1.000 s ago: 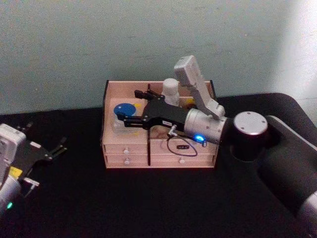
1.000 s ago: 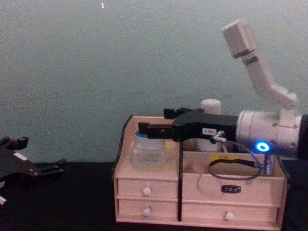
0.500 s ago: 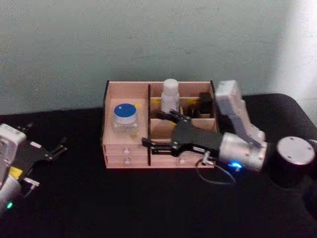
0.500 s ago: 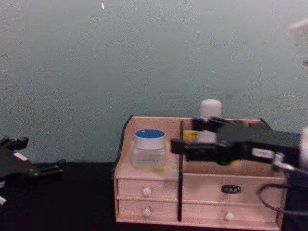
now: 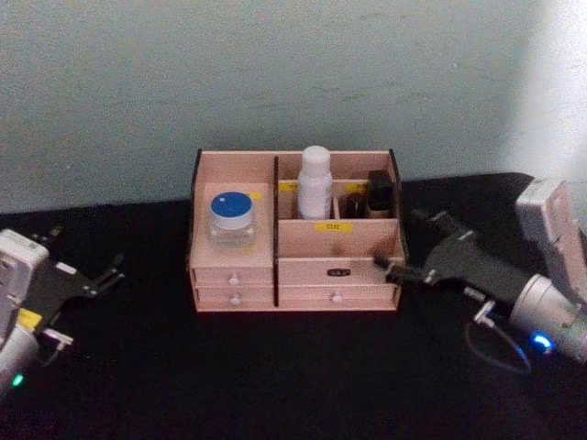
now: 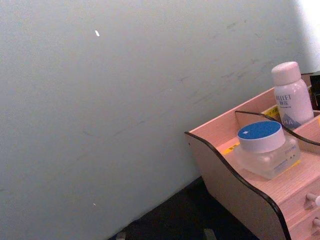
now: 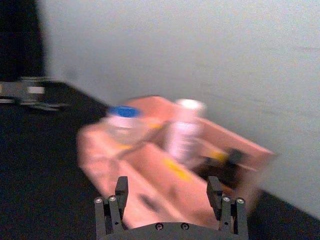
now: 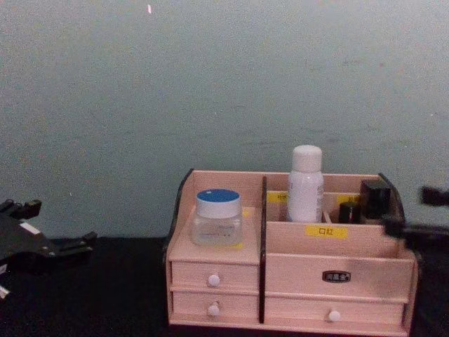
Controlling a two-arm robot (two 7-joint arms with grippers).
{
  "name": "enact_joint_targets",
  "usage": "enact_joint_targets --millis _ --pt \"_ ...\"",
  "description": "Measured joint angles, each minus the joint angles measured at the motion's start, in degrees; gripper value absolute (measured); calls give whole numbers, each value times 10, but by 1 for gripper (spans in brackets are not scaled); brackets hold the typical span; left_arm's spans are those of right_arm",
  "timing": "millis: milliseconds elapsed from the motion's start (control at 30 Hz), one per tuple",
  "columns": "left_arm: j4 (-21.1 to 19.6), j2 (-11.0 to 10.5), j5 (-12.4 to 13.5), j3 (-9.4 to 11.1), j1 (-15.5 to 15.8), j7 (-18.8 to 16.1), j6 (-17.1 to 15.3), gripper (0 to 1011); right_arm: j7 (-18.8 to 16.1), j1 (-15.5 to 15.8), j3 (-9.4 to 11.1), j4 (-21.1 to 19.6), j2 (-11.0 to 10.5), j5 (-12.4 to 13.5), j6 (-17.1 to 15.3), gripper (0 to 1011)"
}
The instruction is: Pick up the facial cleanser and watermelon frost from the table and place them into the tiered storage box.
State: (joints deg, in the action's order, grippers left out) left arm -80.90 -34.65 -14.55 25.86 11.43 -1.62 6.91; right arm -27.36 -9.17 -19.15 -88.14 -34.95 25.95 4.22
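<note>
- My right gripper (image 5: 410,246) hovers over the black table (image 5: 275,367) just off the right end of the light pinkish wooden tiered storage box (image 5: 293,270), jaws spread wide and holding nothing.
- My left gripper (image 5: 110,270) sits parked near the table's left edge, jaws apart and empty, well clear of the box.
- The squat translucent watermelon frost jar with a blue lid (image 5: 231,218) stands on the box's left shelf.
- The tall white facial cleanser bottle (image 5: 314,182) stands upright in a rear compartment, right of the dark divider.
</note>
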Motion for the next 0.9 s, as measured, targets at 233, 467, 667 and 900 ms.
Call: enact_joint_targets --millis 233,467,667,900 --pt "0 0 0 0 0 0 0 1001 172 22 64 4 33 -56 -18 1003" --pt "0 0 0 0 0 0 0 1001 319 -10 84 71 92 -126 -48 1002" --pt "0 0 0 0 0 0 0 1001 359 -39 70 145 128 -170 -45 1002" --pt "0 0 0 0 0 0 0 1001 360 -52 61 185 148 -188 -44 1002"
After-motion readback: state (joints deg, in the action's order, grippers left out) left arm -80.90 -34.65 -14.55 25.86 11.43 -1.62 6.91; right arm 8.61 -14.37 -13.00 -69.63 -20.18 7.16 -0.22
